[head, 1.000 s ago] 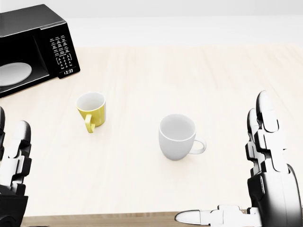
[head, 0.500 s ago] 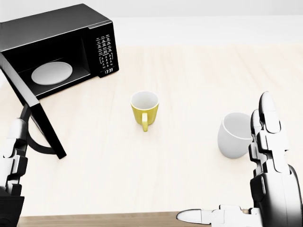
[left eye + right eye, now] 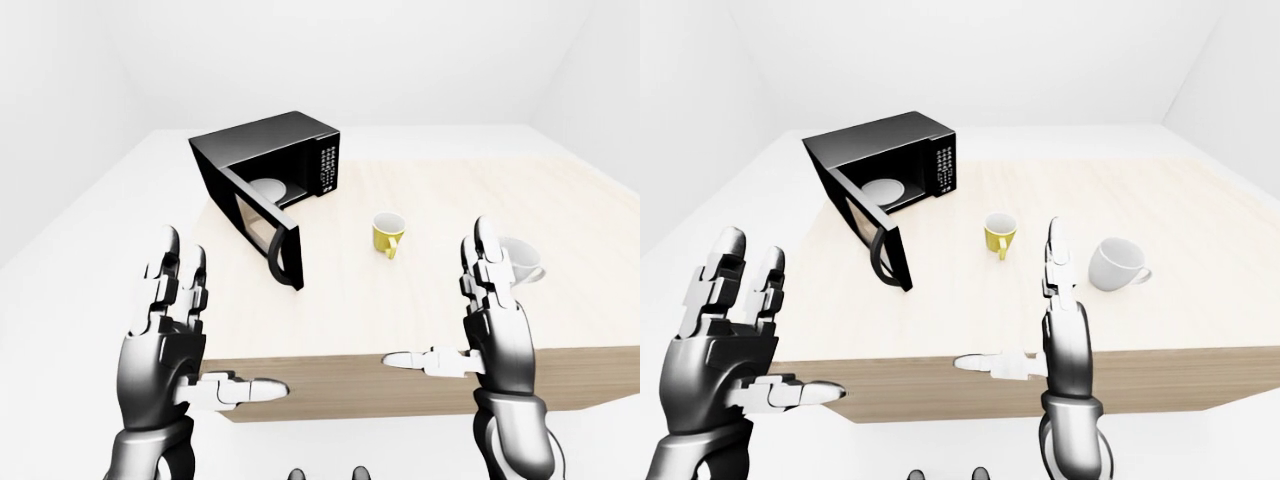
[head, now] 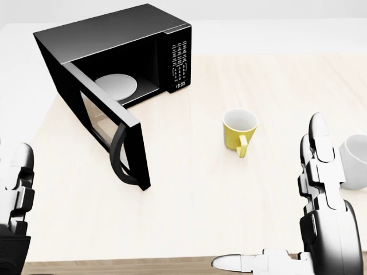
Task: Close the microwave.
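Observation:
A black microwave (image 4: 123, 40) stands on the wooden table (image 4: 189, 189) at the upper left of the head view. Its door (image 4: 109, 129) is swung wide open toward me, with a curved handle (image 4: 119, 154) on its free edge. A white turntable plate (image 4: 116, 87) shows inside. My left hand (image 3: 175, 335) is open, below and left of the door, off the table's near edge. My right hand (image 3: 490, 320) is open at the lower right, clear of the microwave.
A yellow mug (image 4: 239, 130) stands right of the door. A white mug (image 4: 356, 161) sits at the right edge, partly behind my right hand. The table's near edge (image 3: 400, 385) runs just beyond both hands. White floor and walls surround the table.
The whole picture has shifted right as the camera turned left. The microwave and its open door have come fully into view; the mugs slid right. Both hands keep their pose.

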Controlling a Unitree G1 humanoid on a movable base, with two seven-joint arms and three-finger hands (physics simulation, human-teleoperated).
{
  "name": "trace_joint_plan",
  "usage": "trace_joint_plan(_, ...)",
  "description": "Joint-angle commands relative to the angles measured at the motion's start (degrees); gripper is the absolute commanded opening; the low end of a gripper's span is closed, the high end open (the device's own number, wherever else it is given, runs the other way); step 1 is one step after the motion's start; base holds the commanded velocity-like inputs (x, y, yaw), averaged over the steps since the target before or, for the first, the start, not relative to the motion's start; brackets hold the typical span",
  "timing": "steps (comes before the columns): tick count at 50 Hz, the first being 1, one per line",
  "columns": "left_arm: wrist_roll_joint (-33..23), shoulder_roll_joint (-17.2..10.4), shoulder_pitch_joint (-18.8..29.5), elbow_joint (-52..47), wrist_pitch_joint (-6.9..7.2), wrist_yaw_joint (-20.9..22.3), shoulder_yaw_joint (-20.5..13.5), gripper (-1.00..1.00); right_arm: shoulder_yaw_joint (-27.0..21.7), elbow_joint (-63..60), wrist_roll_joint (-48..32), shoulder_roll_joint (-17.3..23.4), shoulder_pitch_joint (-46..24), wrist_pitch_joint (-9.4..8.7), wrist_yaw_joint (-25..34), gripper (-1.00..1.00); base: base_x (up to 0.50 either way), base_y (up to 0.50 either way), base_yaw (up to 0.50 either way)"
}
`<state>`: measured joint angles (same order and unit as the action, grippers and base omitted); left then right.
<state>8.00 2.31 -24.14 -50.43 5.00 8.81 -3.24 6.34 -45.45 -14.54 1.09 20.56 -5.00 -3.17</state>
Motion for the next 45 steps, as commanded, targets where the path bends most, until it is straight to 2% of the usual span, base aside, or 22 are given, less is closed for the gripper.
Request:
trace_joint_plan(1, -0.2, -0.1, 0.5, 0.8, 0.00, -0.2, 0.0, 1.00, 0.3, 0.4, -0.2, 0.2, -0.1, 0.00, -0.2, 1.00, 0.00, 0.50, 0.00)
trace_joint_plan(45, -1.0, -0.5, -0.2, 1.8, 0.00, 0.1, 1.1, 1.00, 0.8, 1.5, -0.9, 0.4, -0.2, 0.30, -0.5, 1.00, 0.00, 0.50, 0.00)
